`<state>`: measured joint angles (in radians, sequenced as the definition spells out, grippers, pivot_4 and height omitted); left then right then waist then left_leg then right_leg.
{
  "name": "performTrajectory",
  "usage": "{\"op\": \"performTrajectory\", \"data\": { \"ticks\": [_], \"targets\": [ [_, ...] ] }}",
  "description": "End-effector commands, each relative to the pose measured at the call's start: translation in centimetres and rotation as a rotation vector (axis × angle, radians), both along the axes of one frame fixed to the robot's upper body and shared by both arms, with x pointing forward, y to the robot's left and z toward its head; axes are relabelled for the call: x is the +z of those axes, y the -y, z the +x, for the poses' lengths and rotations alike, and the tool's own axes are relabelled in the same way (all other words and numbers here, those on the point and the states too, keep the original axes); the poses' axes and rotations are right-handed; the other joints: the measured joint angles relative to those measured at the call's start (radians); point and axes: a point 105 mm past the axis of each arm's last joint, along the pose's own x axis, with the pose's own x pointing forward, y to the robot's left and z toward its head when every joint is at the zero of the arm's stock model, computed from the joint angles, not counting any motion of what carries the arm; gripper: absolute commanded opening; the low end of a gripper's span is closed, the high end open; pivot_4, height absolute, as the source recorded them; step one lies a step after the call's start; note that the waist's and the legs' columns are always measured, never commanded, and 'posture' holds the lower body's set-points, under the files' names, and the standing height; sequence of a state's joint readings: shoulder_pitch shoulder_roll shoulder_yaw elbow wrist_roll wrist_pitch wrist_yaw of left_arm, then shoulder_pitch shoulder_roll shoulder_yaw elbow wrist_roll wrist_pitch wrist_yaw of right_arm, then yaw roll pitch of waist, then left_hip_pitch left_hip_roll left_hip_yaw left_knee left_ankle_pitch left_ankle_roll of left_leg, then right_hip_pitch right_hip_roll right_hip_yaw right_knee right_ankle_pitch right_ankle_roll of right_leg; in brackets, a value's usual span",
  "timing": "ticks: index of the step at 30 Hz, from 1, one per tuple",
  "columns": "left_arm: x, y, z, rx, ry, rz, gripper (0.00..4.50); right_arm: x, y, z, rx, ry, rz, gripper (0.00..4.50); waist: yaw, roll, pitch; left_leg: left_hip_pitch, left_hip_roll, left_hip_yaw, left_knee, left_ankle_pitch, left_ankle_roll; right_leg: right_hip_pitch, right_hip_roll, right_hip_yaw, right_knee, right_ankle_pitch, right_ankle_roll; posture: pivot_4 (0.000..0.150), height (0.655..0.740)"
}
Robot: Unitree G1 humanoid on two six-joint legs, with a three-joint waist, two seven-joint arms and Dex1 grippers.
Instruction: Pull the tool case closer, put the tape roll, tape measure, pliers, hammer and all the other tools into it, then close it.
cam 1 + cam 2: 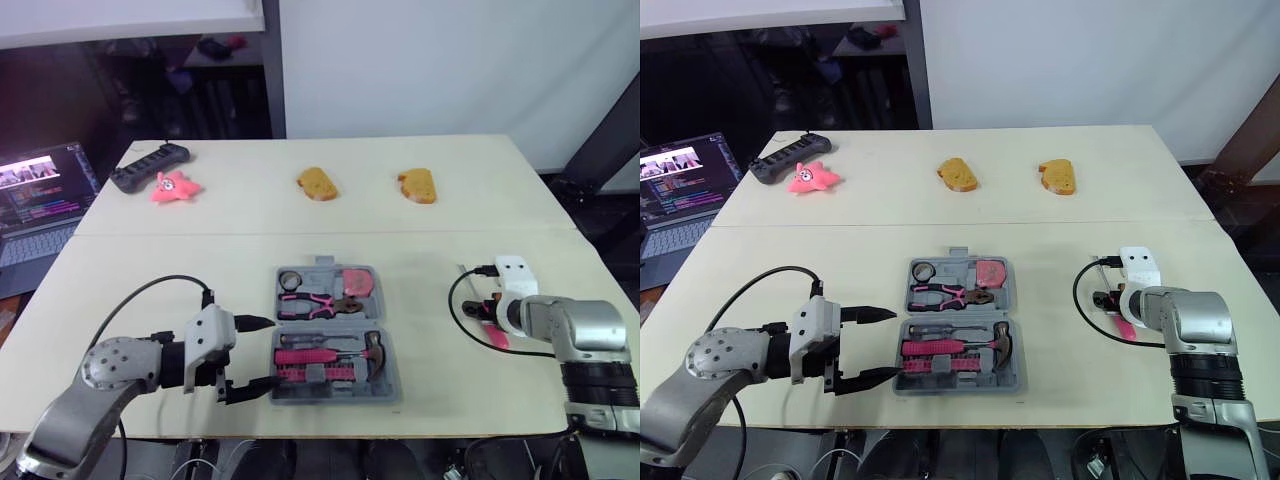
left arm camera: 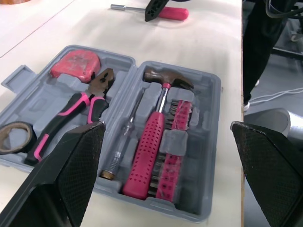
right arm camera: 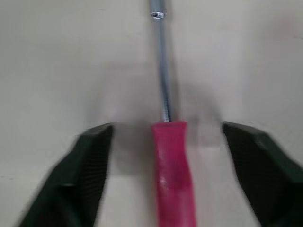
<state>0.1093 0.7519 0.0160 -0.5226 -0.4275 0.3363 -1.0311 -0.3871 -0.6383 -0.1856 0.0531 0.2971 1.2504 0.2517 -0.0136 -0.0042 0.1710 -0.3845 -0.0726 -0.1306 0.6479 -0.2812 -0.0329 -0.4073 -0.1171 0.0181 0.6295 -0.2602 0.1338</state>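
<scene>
The grey tool case (image 1: 392,380) lies open near the table's front edge. Its far half holds a tape roll (image 1: 289,278), pink-handled pliers (image 1: 315,303) and a pink tape measure (image 1: 356,282). The near half holds a pink-handled hammer (image 2: 156,137), a slim tester screwdriver (image 2: 124,142) and pink bits. My left gripper (image 1: 262,351) is open just left of the case, pointing at its near half. A pink-handled screwdriver (image 3: 174,165) lies on the table to the right of the case. My right gripper (image 3: 166,135) is open with a finger on each side of it.
Two pieces of bread (image 1: 317,184) (image 1: 418,186) lie on the far table half. A pink toy (image 1: 173,187) and a black controller (image 1: 148,165) sit at the far left. A laptop (image 1: 35,200) stands beyond the table's left edge.
</scene>
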Motion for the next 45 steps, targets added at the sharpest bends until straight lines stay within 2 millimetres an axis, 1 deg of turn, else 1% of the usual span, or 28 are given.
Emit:
{"op": "performTrajectory", "data": {
  "ticks": [1, 3, 4, 6, 8, 10, 12, 15, 18, 20, 23, 26, 30, 32, 33, 36, 38, 39, 40, 42, 44, 45],
  "targets": [
    [1.0, 0.0, -0.1, -0.004, 0.036, -0.003, 4.50, 0.1, 0.1, -0.4, -0.007, 0.001, -0.008, 1.81, 0.003, 0.000, 0.000, 0.000, 0.000, 0.000, 0.000, 0.000, 0.000, 0.000, 0.000, 0.000, 0.000, 0.000, 0.000, 0.150, 0.7400],
    [1.1, -0.1, 0.1, -0.003, 0.037, -0.002, 4.50, 0.5, -0.1, -0.5, -0.008, 0.018, -0.005, 0.76, 0.004, 0.000, 0.000, 0.000, 0.000, -0.001, 0.000, 0.000, 0.000, 0.000, 0.000, 0.000, 0.000, 0.000, 0.000, 0.150, 0.7400],
    [1.1, -0.2, 0.1, -0.002, 0.038, -0.001, 4.50, 0.8, -0.4, -0.5, -0.003, 0.030, -0.003, 0.38, 0.003, 0.000, 0.000, 0.000, 0.000, -0.001, 0.000, 0.000, 0.000, 0.000, 0.000, 0.000, 0.000, 0.000, 0.000, 0.150, 0.7400],
    [1.2, -0.2, 0.4, -0.004, 0.041, 0.003, 4.50, 2.0, -1.2, -0.8, 0.010, 0.067, -0.002, 0.37, 0.003, 0.001, 0.000, -0.001, 0.000, -0.001, 0.000, 0.000, 0.000, -0.001, 0.000, 0.000, 0.000, 0.000, 0.000, 0.150, 0.7400],
    [1.4, -0.3, 0.6, -0.004, 0.044, 0.003, 4.50, 3.1, -2.5, -1.6, 0.031, 0.089, -0.004, 0.37, 0.003, 0.002, 0.001, -0.001, 0.000, -0.001, 0.000, 0.000, 0.000, -0.001, 0.000, 0.000, 0.001, 0.000, 0.000, 0.150, 0.7400],
    [1.4, -0.3, 0.9, -0.003, 0.043, 0.002, 4.50, 3.5, -4.6, -2.8, 0.053, 0.104, 0.026, 0.37, 0.000, 0.003, 0.001, -0.002, 0.000, -0.002, 0.000, 0.000, 0.000, -0.002, 0.000, 0.000, 0.001, 0.000, 0.000, 0.150, 0.7400],
    [1.4, -0.4, 1.0, -0.007, 0.040, 0.005, 4.50, 3.2, -6.7, -4.0, 0.064, 0.122, 0.051, 0.37, 0.000, 0.002, 0.001, -0.002, 0.000, -0.002, -0.001, 0.000, 0.000, -0.003, 0.002, 0.000, 0.001, 0.000, 0.000, 0.150, 0.7400],
    [1.2, -0.3, 1.1, -0.019, 0.033, 0.010, 4.50, 2.2, -9.6, -5.1, 0.048, 0.148, 0.102, 0.37, 0.001, 0.003, 0.001, -0.002, 0.000, -0.003, -0.001, 0.000, 0.000, -0.003, 0.003, 0.000, 0.002, 0.000, 0.000, 0.150, 0.7400],
    [1.3, 0.0, 1.2, -0.030, 0.029, 0.008, 4.50, 0.7, -11.6, -5.8, 0.021, 0.115, 0.123, 0.37, 0.000, 0.003, 0.001, -0.002, 0.000, -0.003, -0.001, 0.000, 0.000, -0.004, 0.002, 0.000, 0.002, 0.000, 0.000, 0.150, 0.7400],
    [1.5, 0.1, 1.3, -0.033, 0.030, 0.009, 4.50, 0.4, -11.9, -5.8, 0.008, 0.100, 0.121, 0.37, 0.001, 0.003, 0.001, -0.002, 0.000, -0.003, -0.001, 0.000, -0.001, -0.004, 0.001, 0.001, 0.002, 0.000, 0.000, 0.150, 0.7400],
    [1.7, 0.0, 1.4, -0.034, 0.031, 0.012, 4.50, -0.2, -11.5, -5.9, -0.010, 0.073, 0.098, 0.37, 0.000, 0.003, 0.001, -0.002, 0.000, -0.003, -0.001, 0.001, -0.001, -0.004, 0.001, 0.000, 0.002, 0.000, 0.000, 0.150, 0.7400],
    [1.8, 0.0, 1.5, -0.034, 0.032, 0.017, 4.50, -1.2, -10.8, -6.3, -0.031, 0.038, 0.073, 0.37, -0.001, 0.003, 0.001, -0.002, -0.001, -0.003, -0.002, 0.001, -0.001, -0.005, 0.002, 0.000, 0.002, 0.000, 0.000, 0.150, 0.7400],
    [2.0, 0.0, 1.4, -0.029, 0.032, 0.018, 4.50, -2.5, -10.5, -6.6, -0.052, 0.003, 0.088, 0.37, -0.004, 0.002, 0.001, -0.001, -0.001, -0.003, -0.002, 0.001, -0.001, -0.004, 0.002, 0.000, 0.002, 0.000, 0.000, 0.150, 0.7400],
    [2.0, 0.0, 1.3, -0.025, 0.031, 0.018, 4.50, -2.8, -10.1, -6.5, -0.076, 0.006, 0.076, 1.39, -0.003, 0.002, 0.000, 0.001, 0.000, -0.003, -0.002, 0.001, -0.001, -0.002, 0.002, 0.000, 0.002, 0.000, 0.000, 0.150, 0.7400],
    [2.0, 0.0, 1.3, -0.025, 0.031, 0.018, 4.50, -2.9, -10.0, -6.5, -0.082, 0.008, 0.072, 1.70, -0.003, 0.002, 0.000, 0.001, 0.000, -0.003, -0.002, 0.000, -0.001, -0.001, 0.002, 0.000, 0.002, 0.000, 0.000, 0.150, 0.7400],
    [2.0, -0.1, 1.3, -0.021, 0.029, 0.018, 4.50, -2.7, -9.9, -6.1, -0.073, 0.022, 0.080, 3.23, 0.000, 0.001, 0.000, 0.004, 0.000, -0.003, -0.002, 0.000, -0.001, 0.001, 0.002, 0.000, 0.001, 0.000, 0.000, 0.150, 0.7400],
    [2.0, -0.2, 1.3, -0.018, 0.029, 0.021, 4.50, -1.8, -9.9, -5.8, -0.065, 0.055, 0.098, 4.17, 0.001, 0.001, 0.000, 0.004, 0.000, -0.003, -0.002, 0.000, -0.001, 0.002, 0.002, 0.000, 0.001, 0.000, 0.000, 0.150, 0.7400],
    [1.9, -0.3, 1.3, -0.016, 0.028, 0.021, 4.50, -0.9, -9.8, -5.6, -0.050, 0.081, 0.093, 4.47, 0.001, 0.001, 0.000, 0.004, 0.000, -0.003, -0.002, 0.000, -0.001, 0.002, 0.002, 0.000, 0.001, 0.000, 0.000, 0.150, 0.7400],
    [1.9, -0.3, 1.3, -0.015, 0.027, 0.021, 4.50, 0.0, -9.8, -5.5, -0.029, 0.106, 0.090, 4.47, 0.001, 0.002, 0.001, 0.004, 0.000, -0.003, -0.002, 0.000, -0.001, 0.002, 0.002, 0.000, 0.001, 0.000, 0.000, 0.150, 0.7400],
    [1.8, -0.4, 1.3, -0.010, 0.027, 0.021, 4.50, 2.5, -9.0, -5.4, 0.047, 0.166, 0.043, 4.47, 0.001, 0.004, 0.002, 0.003, 0.000, -0.003, -0.002, 0.000, -0.001, 0.001, 0.001, 0.000, 0.001, 0.000, 0.000, 0.150, 0.7400],
    [1.8, -0.4, 1.4, -0.004, 0.029, 0.019, 4.50, 5.3, -8.5, -4.9, 0.170, 0.227, -0.005, 4.47, 0.000, 0.006, 0.004, 0.002, -0.001, -0.002, -0.001, 0.000, -0.001, 0.000, 0.001, 0.000, 0.001, 0.000, 0.000, 0.150, 0.7400],
    [1.7, -0.4, 1.4, -0.002, 0.030, 0.018, 4.50, 6.7, -8.8, -4.7, 0.263, 0.245, -0.023, 4.47, 0.000, 0.007, 0.004, 0.001, -0.001, -0.002, -0.001, 0.000, -0.001, -0.001, 0.001, 0.000, 0.001, 0.000, 0.000, 0.150, 0.7400]
  ]
}}
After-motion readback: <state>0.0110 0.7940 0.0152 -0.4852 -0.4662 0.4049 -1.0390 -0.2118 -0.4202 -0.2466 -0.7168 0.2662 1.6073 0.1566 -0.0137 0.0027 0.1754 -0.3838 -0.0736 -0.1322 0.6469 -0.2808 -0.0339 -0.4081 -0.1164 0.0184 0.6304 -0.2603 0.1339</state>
